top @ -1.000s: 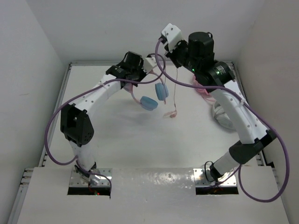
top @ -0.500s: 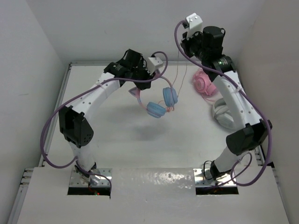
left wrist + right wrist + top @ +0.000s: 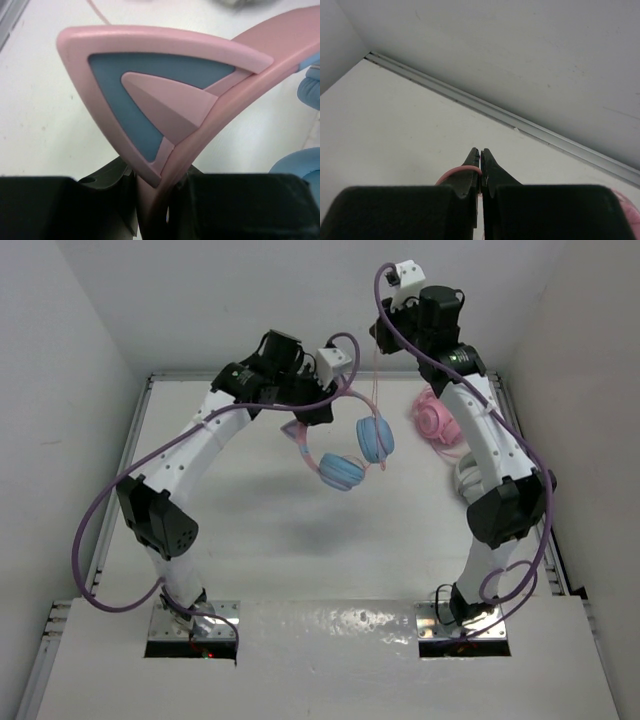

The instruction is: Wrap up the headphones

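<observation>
I am watching the worktop (image 3: 250,530) from far away. My left gripper (image 3: 161,199) is pinching the pink headband (image 3: 260,60) of the headphones (image 3: 341,471), and its two black fingers (image 3: 65,207) are pressing on the band from both sides, just under one small cat ear (image 3: 150,95). The headphones are hanging in the air from that grip, over the far middle of the worktop and not touching it. The two light blue ear cups (image 3: 374,438) are dangling below the band, one a bit higher than the other, and both are peeking in at the right side of the left wrist view.

My right gripper (image 3: 480,159) is up high near the back wall (image 3: 520,50), over the far edge of the worktop. Its tips are pressed tight together and nipping the thin pink cable (image 3: 456,173). From above, the cable is running nearly straight down from those tips to the higher blue cup.

The all-pink headphones (image 3: 435,420) are lying near the far right corner. The white-grey headphones (image 3: 468,482) are lying just nearer along the right edge, half hidden behind my right arm.
</observation>
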You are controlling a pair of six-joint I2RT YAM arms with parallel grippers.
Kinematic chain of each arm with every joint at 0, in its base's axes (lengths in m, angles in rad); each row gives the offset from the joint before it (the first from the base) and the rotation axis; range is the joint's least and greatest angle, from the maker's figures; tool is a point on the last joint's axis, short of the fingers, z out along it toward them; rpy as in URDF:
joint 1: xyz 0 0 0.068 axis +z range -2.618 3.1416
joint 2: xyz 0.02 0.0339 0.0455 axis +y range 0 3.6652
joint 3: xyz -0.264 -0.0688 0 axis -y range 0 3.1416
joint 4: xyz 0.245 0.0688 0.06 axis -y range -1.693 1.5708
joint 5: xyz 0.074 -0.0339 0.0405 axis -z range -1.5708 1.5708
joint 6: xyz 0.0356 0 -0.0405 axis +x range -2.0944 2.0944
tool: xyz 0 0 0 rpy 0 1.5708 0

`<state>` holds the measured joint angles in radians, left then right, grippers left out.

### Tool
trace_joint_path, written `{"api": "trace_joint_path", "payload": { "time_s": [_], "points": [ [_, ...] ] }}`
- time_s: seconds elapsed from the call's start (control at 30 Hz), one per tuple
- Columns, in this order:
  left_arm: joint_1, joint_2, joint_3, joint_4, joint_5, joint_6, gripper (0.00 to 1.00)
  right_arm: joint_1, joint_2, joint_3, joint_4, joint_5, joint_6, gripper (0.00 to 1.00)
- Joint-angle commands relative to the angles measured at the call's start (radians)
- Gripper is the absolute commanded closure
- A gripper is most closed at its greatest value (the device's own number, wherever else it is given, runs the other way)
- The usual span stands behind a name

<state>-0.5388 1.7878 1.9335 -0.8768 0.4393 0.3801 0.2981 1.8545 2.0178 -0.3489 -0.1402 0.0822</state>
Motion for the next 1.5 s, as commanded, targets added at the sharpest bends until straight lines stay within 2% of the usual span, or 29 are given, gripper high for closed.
{"api": "trace_joint_path", "payload": {
  "time_s": [0.0, 0.07, 0.23, 0.37, 0.5, 0.57, 0.63, 0.7, 0.87, 1.07, 1.33, 1.4, 1.47],
  "points": [
    [-0.004, -0.038, 0.137, 0.001, 0.201, -0.026, 1.0, -0.042, -0.018, -0.042, 0.054, -0.005, 0.085, 1.0],
    [0.006, -0.041, 0.189, -0.001, 0.295, -0.038, 1.0, -0.05, -0.028, -0.108, 0.077, -0.031, 0.105, 1.0],
    [0.019, -0.027, 0.277, 0.025, 0.319, -0.118, 1.0, -0.05, -0.031, -0.188, 0.142, -0.252, 0.163, 1.0],
    [0.054, -0.019, 0.3, 0.07, 0.346, -0.187, 1.0, -0.045, -0.081, -0.33, 0.264, -0.331, 0.211, 1.0],
    [0.129, -0.018, 0.262, 0.214, 0.452, -0.397, 1.0, -0.047, -0.144, -0.491, 0.442, -0.413, 0.275, 0.92],
    [0.138, -0.018, 0.266, 0.229, 0.429, -0.428, 1.0, -0.047, -0.162, -0.577, 0.573, -0.453, 0.352, 0.8],
    [0.138, -0.01, 0.266, 0.237, 0.392, -0.454, 1.0, -0.044, -0.17, -0.651, 0.724, -0.478, 0.468, 0.72],
    [0.138, -0.007, 0.266, 0.248, 0.374, -0.501, 1.0, -0.036, -0.164, -0.686, 0.801, -0.504, 0.536, 0.68],
    [0.161, -0.002, 0.275, 0.311, 0.355, -0.612, 1.0, 0.006, -0.155, -0.787, 0.919, -0.504, 0.616, 0.66],
    [0.255, 0.004, 0.317, 0.41, 0.374, -0.766, 1.0, 0.038, -0.121, -0.864, 0.884, -0.42, 0.58, 0.65],
    [0.28, 0.007, 0.361, 0.444, 0.355, -0.813, 1.0, 0.104, 0.024, -0.861, 0.949, -0.366, 0.628, 0.65],
    [0.289, 0.005, 0.36, 0.456, 0.363, -0.842, 1.0, 0.119, 0.058, -0.855, 0.962, -0.345, 0.637, 0.68],
    [0.301, 0.007, 0.354, 0.486, 0.369, -0.881, 1.0, 0.133, 0.089, -0.847, 0.972, -0.329, 0.639, 0.77]
  ]
}}
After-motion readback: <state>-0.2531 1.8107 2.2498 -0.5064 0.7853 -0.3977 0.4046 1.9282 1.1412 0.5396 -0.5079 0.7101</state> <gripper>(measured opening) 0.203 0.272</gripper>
